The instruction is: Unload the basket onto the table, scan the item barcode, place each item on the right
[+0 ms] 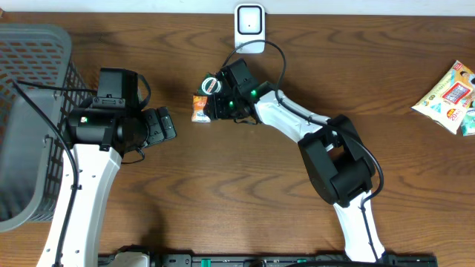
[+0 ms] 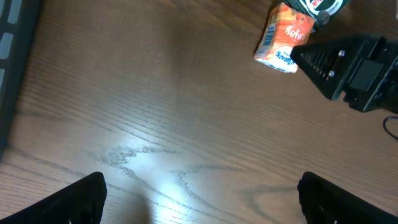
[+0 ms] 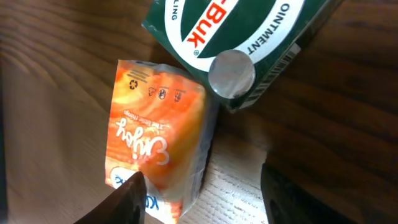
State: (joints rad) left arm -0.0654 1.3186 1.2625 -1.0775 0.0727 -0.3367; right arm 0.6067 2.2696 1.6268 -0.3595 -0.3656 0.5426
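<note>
We're at pickup: our right gripper (image 3: 200, 177) hovers, fingers half-spread, over the orange foil sachet (image 3: 158, 124) near the white boxy scanner (image 1: 250, 22). Next we close squarely. Left gripper (image 2: 202, 186) gapes wide, empty.

On the dark wooden table (image 1: 223, 193) are set a grey basket (image 1: 33, 52) at nine o'clock, a white scanner (image 1: 250, 24) at twelve, and a snack bag (image 1: 449, 96) at three. An orange packet (image 1: 200, 108) is laid near centre, with a green ointment box (image 1: 211, 84) at its one o'clock.

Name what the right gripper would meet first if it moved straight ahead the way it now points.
Probably the orange packet, lying just ahead of the right gripper; the green ointment box sits farther on. Depth is unclear.
</note>
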